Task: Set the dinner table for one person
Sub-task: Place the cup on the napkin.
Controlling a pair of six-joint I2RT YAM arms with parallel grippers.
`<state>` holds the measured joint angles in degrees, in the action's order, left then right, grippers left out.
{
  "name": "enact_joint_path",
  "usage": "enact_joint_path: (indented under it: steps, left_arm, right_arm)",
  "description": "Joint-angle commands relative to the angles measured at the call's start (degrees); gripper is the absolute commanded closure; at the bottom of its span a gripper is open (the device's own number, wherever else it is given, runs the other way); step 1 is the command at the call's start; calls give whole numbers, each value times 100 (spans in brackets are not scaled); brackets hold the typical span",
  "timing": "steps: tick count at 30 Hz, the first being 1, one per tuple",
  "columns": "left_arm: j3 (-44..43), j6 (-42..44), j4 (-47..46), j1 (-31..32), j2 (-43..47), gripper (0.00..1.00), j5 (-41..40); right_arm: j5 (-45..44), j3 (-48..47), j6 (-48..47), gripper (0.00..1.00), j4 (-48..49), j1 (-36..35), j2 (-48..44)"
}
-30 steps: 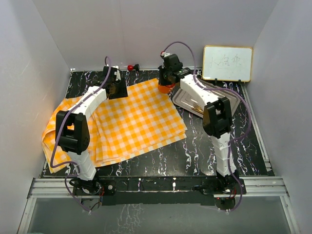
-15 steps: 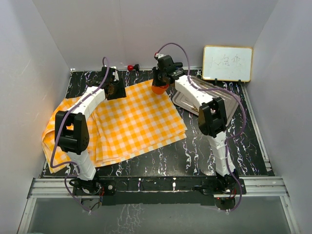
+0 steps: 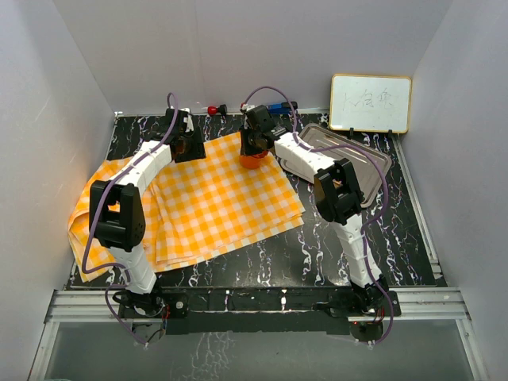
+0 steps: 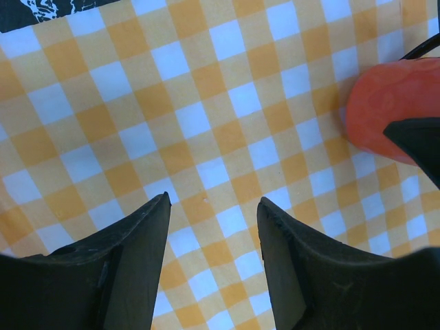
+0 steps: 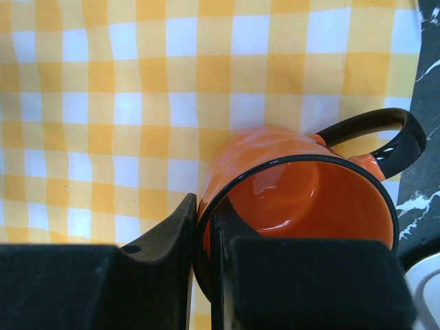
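One item laid so far, we judge: the checked cloth [image 3: 214,198], spread on the desk [image 3: 317,246], which shows black beyond the cloth's near and right edges. Orange mug [image 5: 295,192]: at the cloth's far right corner, its rim pinched in the right end effector [image 5: 205,213], not yet released. Left end effector [image 4: 213,203]: half open, empty, above the cloth. Steel tray [image 3: 373,159]: right of the cloth. We reckon the plate and cutlery are outstanding.
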<state>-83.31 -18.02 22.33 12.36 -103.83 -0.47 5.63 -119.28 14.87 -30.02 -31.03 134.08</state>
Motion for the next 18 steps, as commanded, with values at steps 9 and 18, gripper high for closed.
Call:
enact_joint_path:
  steps: [9,18]
  left_arm:
    - [111,4,-35,-28,61,47,58]
    - [97,29,16,-24,2,46,51]
  right_arm:
    - [62,332,-76,100,795,-40,42]
    - [640,642,-107,74,1183,-50,-46]
